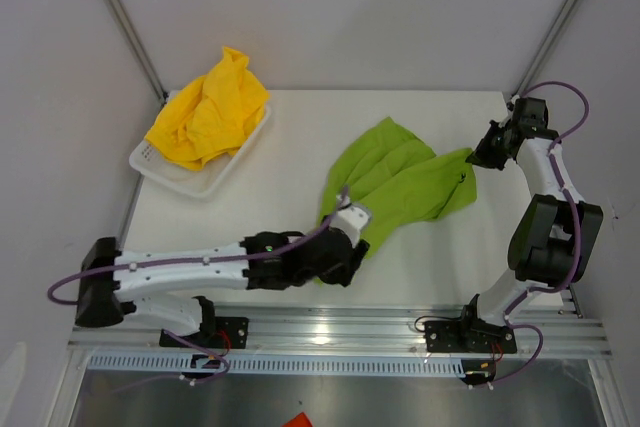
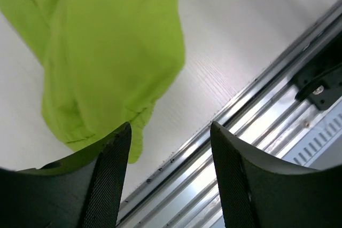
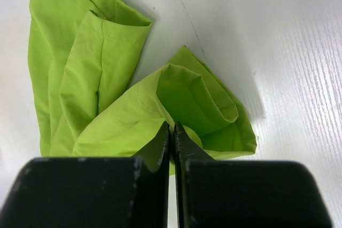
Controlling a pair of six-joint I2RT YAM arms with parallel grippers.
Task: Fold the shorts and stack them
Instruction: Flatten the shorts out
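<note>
My left gripper (image 2: 171, 132): jaws wide, green shorts (image 2: 107, 52) just ahead. My right gripper (image 3: 172, 127): pinched shut on their corner.

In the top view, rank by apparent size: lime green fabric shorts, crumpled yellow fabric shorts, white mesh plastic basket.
1. lime green fabric shorts.
2-3, tied: crumpled yellow fabric shorts and white mesh plastic basket look alike; basket largely covered.

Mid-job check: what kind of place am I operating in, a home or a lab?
Probably a lab robot cell: a white table boxed in by plain white panels, with an aluminium mounting rail along its near edge.
</note>
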